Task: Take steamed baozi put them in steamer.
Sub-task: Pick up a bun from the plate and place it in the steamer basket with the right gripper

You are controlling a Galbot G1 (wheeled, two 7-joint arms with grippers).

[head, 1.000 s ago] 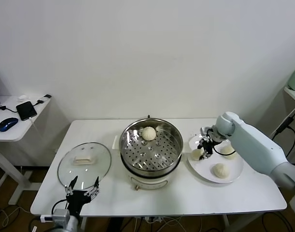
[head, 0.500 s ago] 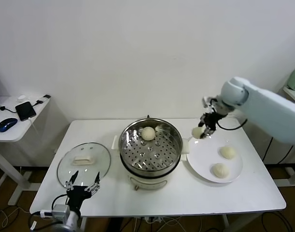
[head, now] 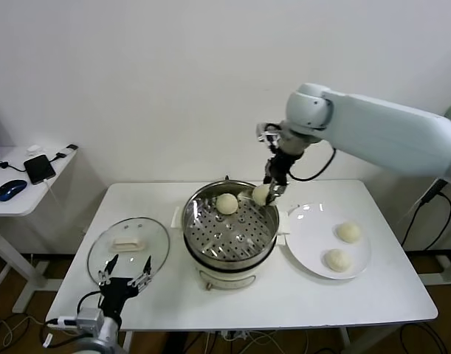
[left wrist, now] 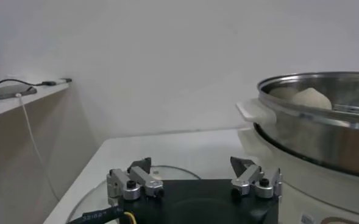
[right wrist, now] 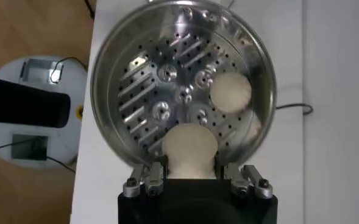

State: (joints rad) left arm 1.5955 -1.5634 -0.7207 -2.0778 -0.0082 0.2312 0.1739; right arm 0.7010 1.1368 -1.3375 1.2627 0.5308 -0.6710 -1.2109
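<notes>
The steamer [head: 210, 243] is a shiny steel pot with a perforated tray on a white base at the table's middle. One baozi [head: 226, 203] lies on its tray at the back; it also shows in the right wrist view [right wrist: 230, 92]. My right gripper [head: 267, 192] is shut on a second baozi [head: 260, 195] and holds it above the steamer's back right rim; the right wrist view shows this baozi [right wrist: 190, 150] over the tray. Two more baozi [head: 348, 231] [head: 336, 259] lie on the white plate [head: 306, 243]. My left gripper [head: 124, 271] is open and empty, low at the front left.
A round glass lid [head: 129, 247] with a white handle lies on the table left of the steamer, just beyond the left gripper. A side table at the far left carries a phone [head: 40, 168] and a mouse [head: 11, 189]. The wall is close behind the table.
My right gripper lifted one baozi off the plate and carried it up and left to above the steamer's rim. The left gripper has barely moved.
</notes>
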